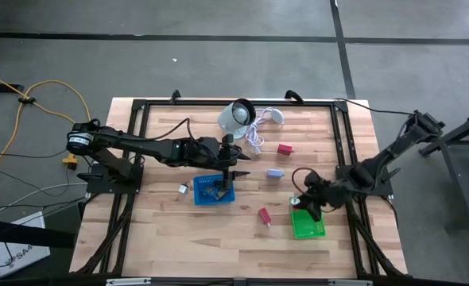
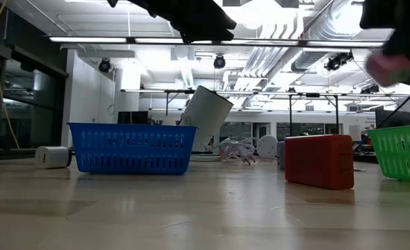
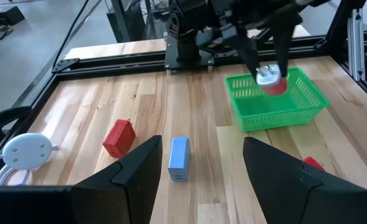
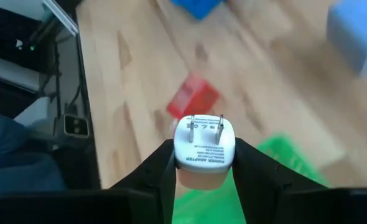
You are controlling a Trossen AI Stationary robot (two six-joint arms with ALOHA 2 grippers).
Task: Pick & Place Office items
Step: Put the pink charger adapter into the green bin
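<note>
My right gripper (image 4: 203, 163) is shut on a small red adapter with a white pronged face (image 4: 204, 148). It hangs above the green basket (image 3: 277, 102), seen over that basket's far-left corner in the high view (image 1: 296, 202). My left gripper (image 3: 201, 171) stands open above the blue basket (image 1: 215, 191), holding nothing. Lying flat on the table are a pale blue block (image 3: 179, 158), a red block (image 3: 119, 138) and another red block (image 1: 264, 214). A small white piece (image 1: 184, 188) rests left of the blue basket. My right gripper pinches the adapter by its two opposite sides (image 4: 177, 163) between its two fingers. The fingers slant down from the table's right side. The adapter is lifted clear, above the green basket, its white face with two prongs (image 4: 205, 124) turned toward the wrist camera.
A white round device (image 1: 236, 115) with a white cable lies at the table's far middle. The blue basket (image 2: 132, 147) holds a few small pieces. Black frame rails run along the table's edges. A red block lies between the two baskets.
</note>
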